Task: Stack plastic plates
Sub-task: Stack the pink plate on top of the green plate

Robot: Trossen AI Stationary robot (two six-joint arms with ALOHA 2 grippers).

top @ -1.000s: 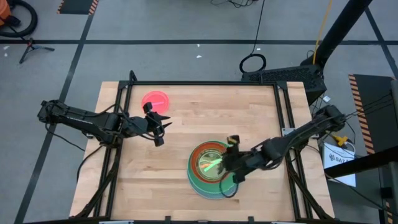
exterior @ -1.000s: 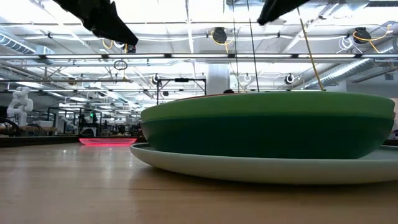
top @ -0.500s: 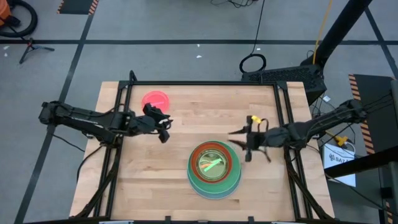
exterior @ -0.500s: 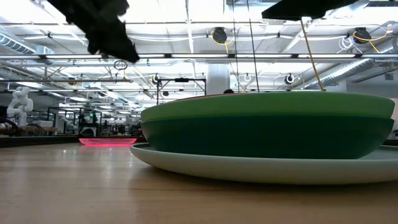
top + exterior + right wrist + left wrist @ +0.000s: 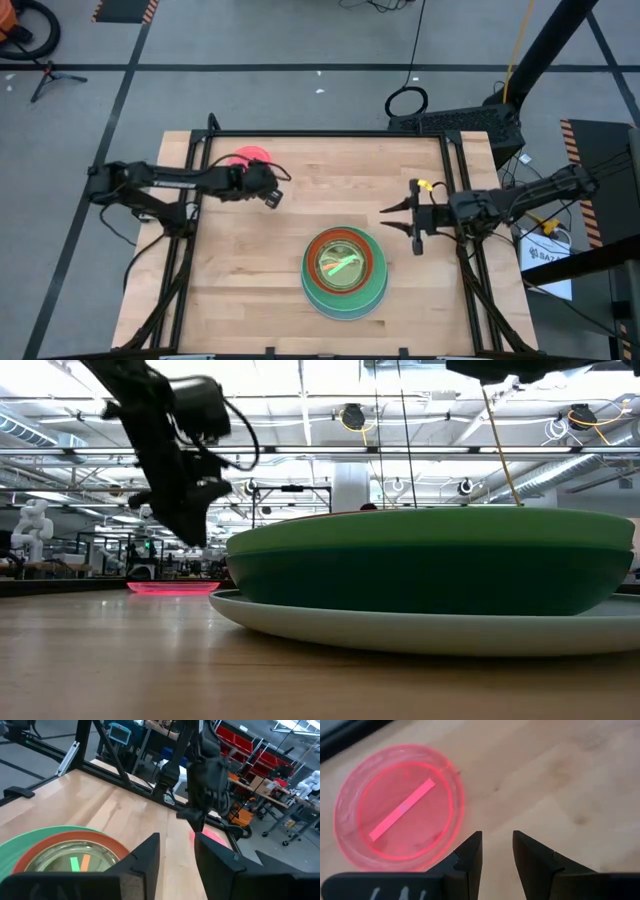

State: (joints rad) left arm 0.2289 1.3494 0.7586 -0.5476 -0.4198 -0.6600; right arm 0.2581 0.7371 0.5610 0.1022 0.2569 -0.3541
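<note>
A stack of plates (image 5: pixel 343 272) rests on the table near its near edge. Light plates lie at the bottom, with a dark green and a red-orange one above them, and small translucent ones nest on top. In the low view the stack (image 5: pixel 430 560) fills the right side. A small translucent pink plate (image 5: pixel 250 157) lies flat alone near the far left corner, also in the left wrist view (image 5: pixel 400 815). My left gripper (image 5: pixel 270 192) hovers open just right of the pink plate (image 5: pixel 172 587). My right gripper (image 5: pixel 392 218) is open, above the table to the right of the stack.
Bare wood lies between the pink plate and the stack. Dark frame rails (image 5: pixel 320 133) run along the table's far, left and right edges. In the right wrist view, my left arm (image 5: pixel 205 775) stands beyond the stack (image 5: pixel 65 850).
My right gripper has drawn back from over the stack toward the table's right and far side, leaving the small plates nested on top. My left gripper has moved toward the far edge and down, closer to the pink plate.
</note>
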